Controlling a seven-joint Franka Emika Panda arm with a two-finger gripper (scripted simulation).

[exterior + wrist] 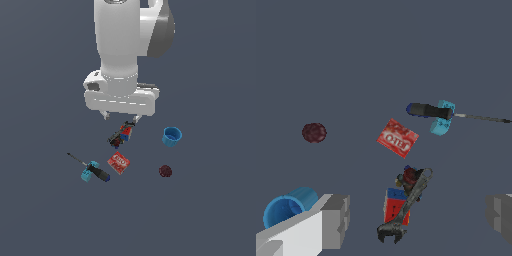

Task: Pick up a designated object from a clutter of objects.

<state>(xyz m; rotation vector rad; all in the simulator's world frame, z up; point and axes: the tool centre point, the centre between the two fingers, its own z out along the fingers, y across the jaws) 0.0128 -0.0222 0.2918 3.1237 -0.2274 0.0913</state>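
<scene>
The designated object is a small dark elongated thing lying on top of other things, with a separate dark red lump under one end. In the wrist view the designated object lies across a red-and-blue cube. My gripper hangs open high above this pair, with nothing between its fingers. In the wrist view the gripper shows one grey fingertip on each side of the object, apart from it. The rest of the clutter lies spread around.
A blue cup stands toward the exterior view's right. A dark red ball lies nearer the front. A flat red box, a black-handled screwdriver and a light blue block lie front left.
</scene>
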